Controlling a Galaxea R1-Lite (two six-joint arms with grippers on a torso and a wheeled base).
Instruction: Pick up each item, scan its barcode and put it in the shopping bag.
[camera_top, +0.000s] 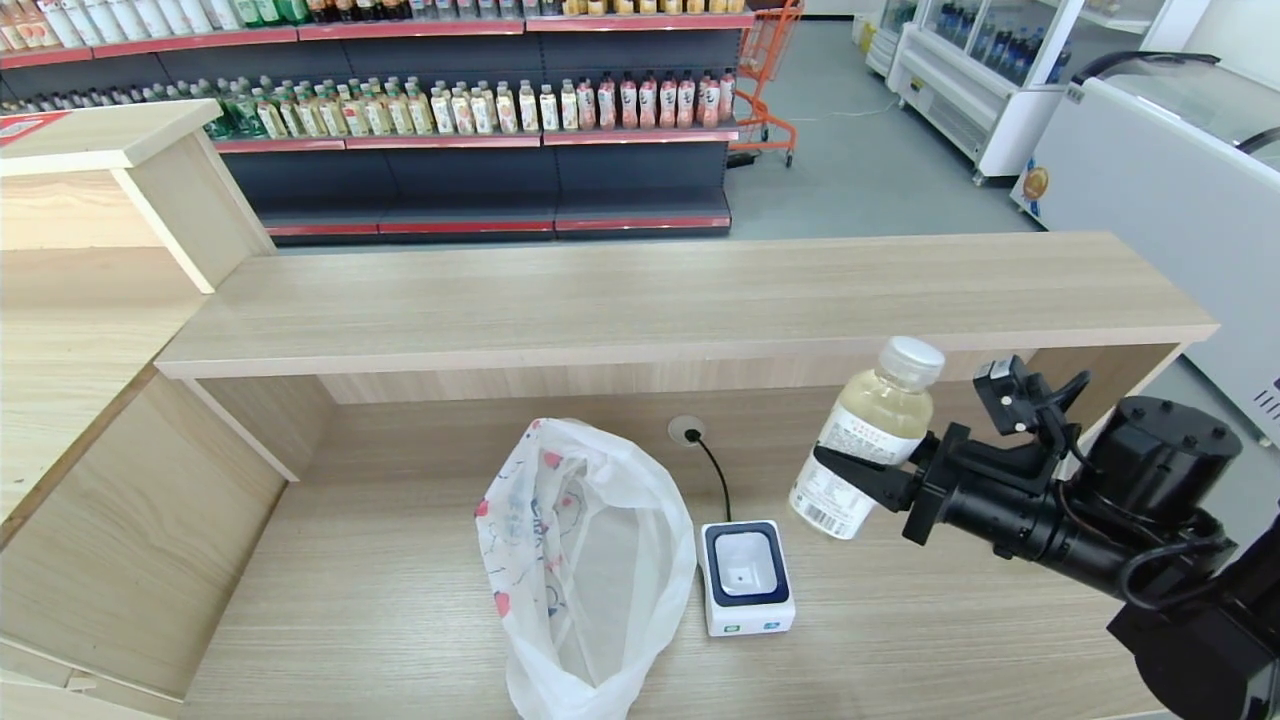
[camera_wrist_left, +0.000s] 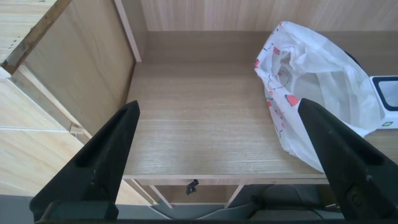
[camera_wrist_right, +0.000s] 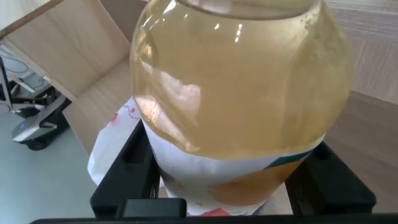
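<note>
Right of the scanner (camera_top: 748, 577), the right tool (camera_top: 852, 470) grips a tilted bottle (camera_top: 880, 412).

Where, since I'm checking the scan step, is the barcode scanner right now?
In the head view the barcode scanner sits on the counter just right of the shopping bag; the bottle in the right gripper is up and to its right.

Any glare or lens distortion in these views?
Head view: the counter edges bow slightly, a wide-angle bend. Right wrist view: bright glints on the bottle. Left wrist view: even light, no glare.
</note>
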